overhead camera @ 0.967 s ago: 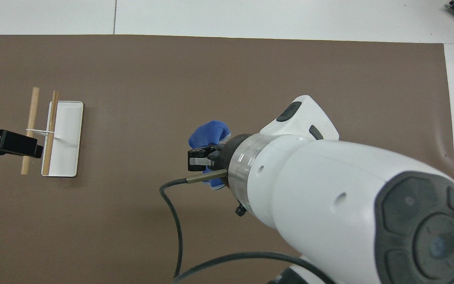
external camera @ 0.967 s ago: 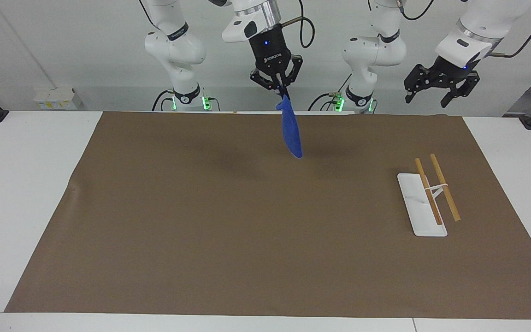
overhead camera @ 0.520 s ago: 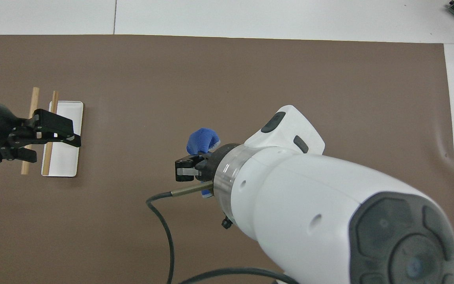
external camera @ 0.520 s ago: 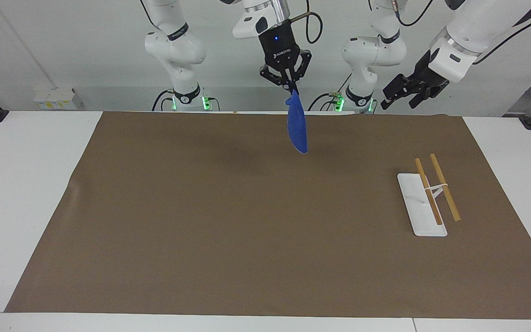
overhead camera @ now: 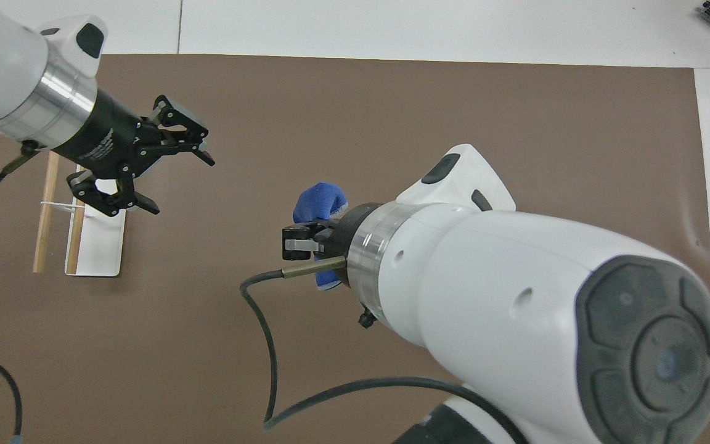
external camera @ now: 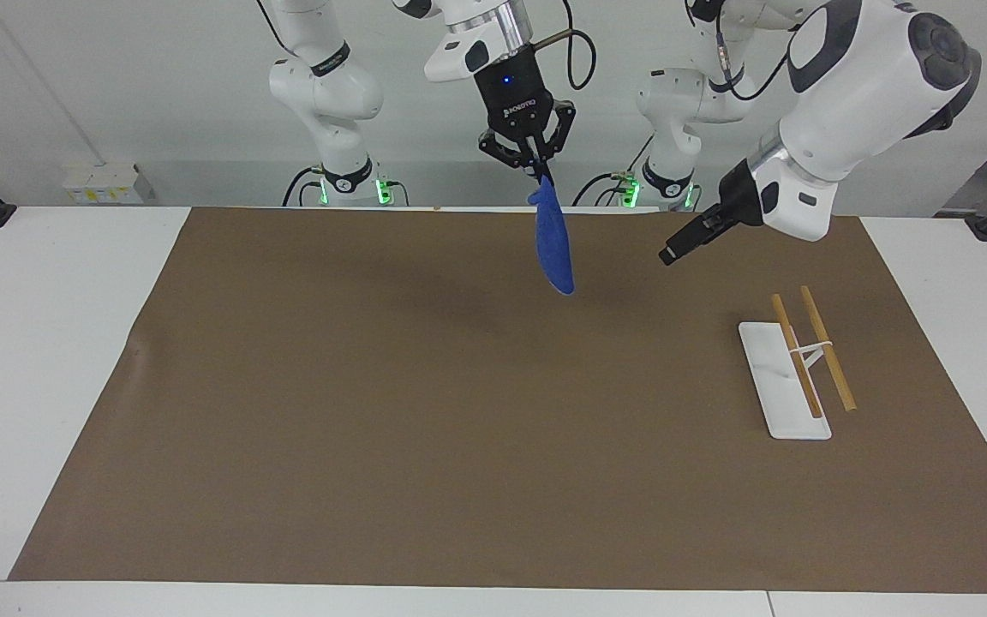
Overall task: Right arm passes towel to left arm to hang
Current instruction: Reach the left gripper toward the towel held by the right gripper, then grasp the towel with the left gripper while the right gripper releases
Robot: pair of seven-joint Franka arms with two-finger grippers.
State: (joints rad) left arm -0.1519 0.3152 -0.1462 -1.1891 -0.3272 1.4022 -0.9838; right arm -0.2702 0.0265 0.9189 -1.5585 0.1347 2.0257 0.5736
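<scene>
The blue towel (external camera: 553,248) hangs in a narrow fold over the middle of the brown mat (external camera: 356,403), its lower tip in the air. My right gripper (external camera: 535,166) is shut on the towel's top end. From overhead the right wrist covers most of the towel (overhead camera: 319,202), leaving two parts showing, one on each side of the gripper. My left gripper (overhead camera: 182,186) is open and holds nothing. It is over the mat between the rack and the towel, fingers pointing toward the towel and apart from it. In the facing view the left gripper (external camera: 670,254) shows edge-on, level with the towel's lower half.
A rack with a white base (external camera: 780,403) and two raised wooden bars (external camera: 828,360) stands on the mat toward the left arm's end; overhead the rack (overhead camera: 99,250) lies partly under the left wrist. A black cable (overhead camera: 269,345) trails from the right wrist.
The left arm has swung down from above the rack's end toward the middle, its open gripper now aimed at the towel. The right gripper and the towel have stayed about where they were.
</scene>
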